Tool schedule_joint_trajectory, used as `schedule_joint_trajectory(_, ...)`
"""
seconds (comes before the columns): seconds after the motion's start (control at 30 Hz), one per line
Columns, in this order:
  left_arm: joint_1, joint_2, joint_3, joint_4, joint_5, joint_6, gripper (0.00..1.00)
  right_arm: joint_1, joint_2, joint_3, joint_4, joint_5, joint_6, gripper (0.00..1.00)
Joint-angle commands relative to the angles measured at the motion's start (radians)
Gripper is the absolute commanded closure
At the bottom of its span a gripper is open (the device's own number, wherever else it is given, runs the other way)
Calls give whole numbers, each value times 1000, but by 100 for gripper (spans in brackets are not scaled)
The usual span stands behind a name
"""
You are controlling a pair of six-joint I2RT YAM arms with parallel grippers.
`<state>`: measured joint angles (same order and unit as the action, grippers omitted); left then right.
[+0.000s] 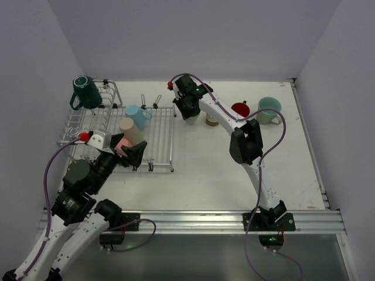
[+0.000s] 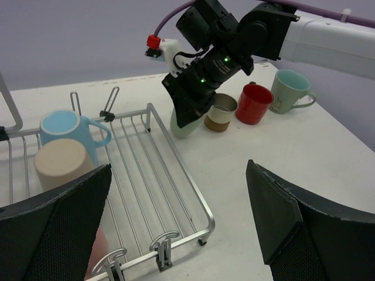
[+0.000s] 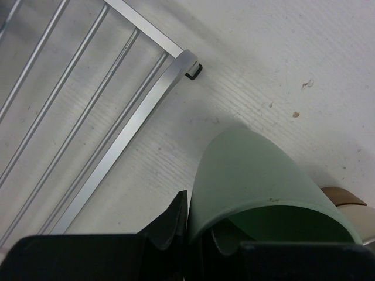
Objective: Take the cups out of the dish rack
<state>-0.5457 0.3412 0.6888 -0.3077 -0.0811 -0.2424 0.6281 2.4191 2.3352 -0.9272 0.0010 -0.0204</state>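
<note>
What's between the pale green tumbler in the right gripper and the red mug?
A small cream cup with a brown band, upright, stands between the pale green tumbler and the red mug. Clearest in the left wrist view.

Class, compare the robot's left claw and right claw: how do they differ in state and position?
The left claw is wide open and empty; the right claw is shut on the rim of a pale green cup, one finger inside, one outside. The left claw hangs over the dish rack; the right claw is off it, over the table beside its corner. Both are black, two-fingered.
</note>
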Motion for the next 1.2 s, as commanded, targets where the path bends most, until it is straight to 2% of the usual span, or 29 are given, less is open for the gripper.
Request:
schedule_joint_trajectory(0.0,-3,28,35,30,-37,8,0,4,-1,7,-44,-32,-101,86)
schedule_joint_trajectory(0.23,-3,93,78,19,-54,-8,0,2,-43,-2,-4,-25,-104,70)
schedule_joint_trajectory(0.43,-3,101,90,21,-72,-26,0,4,-74,-25,28,-24,-102,66)
schedule_joint_trajectory(0.53,-3,128,127,15,-89,-29,0,5,-100,-30,56,-51,-89,60)
schedule_joint_trajectory(0.73,-3,249,284,-27,-175,-37,0,10,-228,-53,151,-90,-27,28)
schedule_joint_trajectory(0.77,-3,266,322,-37,-213,-35,0,12,-288,-97,175,-99,-18,24)
schedule_joint_trajectory(0.8,-3,287,345,-48,-238,-38,0,10,-323,-124,230,-107,2,16)
schedule_joint_trajectory(0.93,-3,410,466,-102,-324,-38,0,12,-484,-266,338,-137,56,2)
schedule_joint_trajectory(1.03,-3,507,601,-154,-446,-15,0,10,-612,-412,399,-154,85,1)
schedule_joint_trajectory(1.17,0,584,681,-192,-615,5,0,10,-796,-647,520,-176,125,1)
